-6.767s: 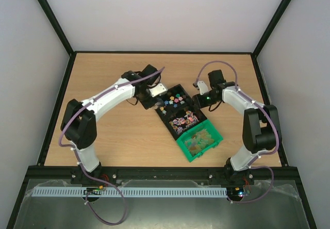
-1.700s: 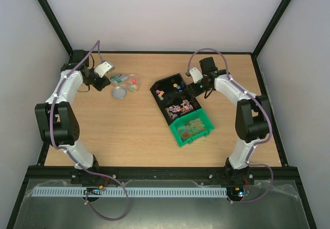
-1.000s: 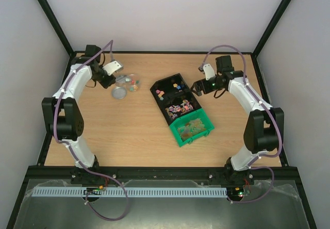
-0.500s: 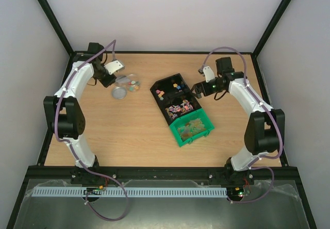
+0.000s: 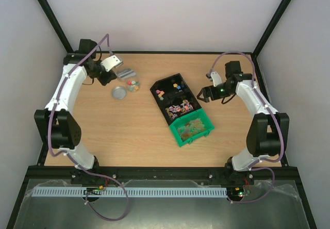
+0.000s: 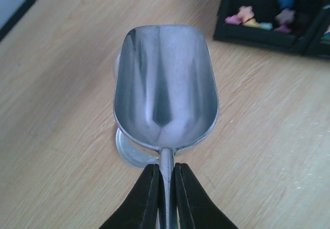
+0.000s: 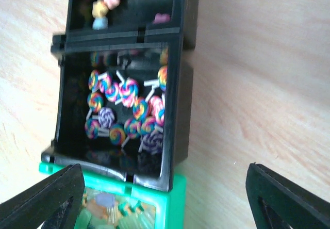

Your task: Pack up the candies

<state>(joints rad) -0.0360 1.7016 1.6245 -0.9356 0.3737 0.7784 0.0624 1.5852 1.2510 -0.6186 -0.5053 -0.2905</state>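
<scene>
- Clamping the thin handle of the scoop (image 6: pixel 164 84), our left gripper (image 6: pixel 165 190) has its fingers pressed together on it. The bowl is bare and shiny in the wrist view.
- A second or two ago that bowl hung over the jar with coloured bits in it. Now it is still above the jar.
- We read that as a load tipped out. Some candies (image 5: pixel 132 85) lie in the jar (image 5: pixel 139 82), near the far edge on the left.
- Its lid (image 5: pixel 119 92) lies flat just beside the jar, on the near side.
- More candies remain in the far compartment of the tray (image 6: pixel 258 37), mid-table. We judge the jar only part filled, so another scoop trip looks due.
- Our right gripper (image 7: pixel 165 168) has its fingers spread wide and holds nothing. Moments ago it was close by the tray's far right corner; now it is still close by.
- Below it, the wrist view shows lollipops (image 7: pixel 129 110) in the tray's middle compartment and the green bin (image 7: pixel 154 206) butted against the tray's near end.
- With nothing holding the tray, it may slide when the scoop digs in again, so we would want it steadied first.
- The lid is off, so packing is not finished.
</scene>
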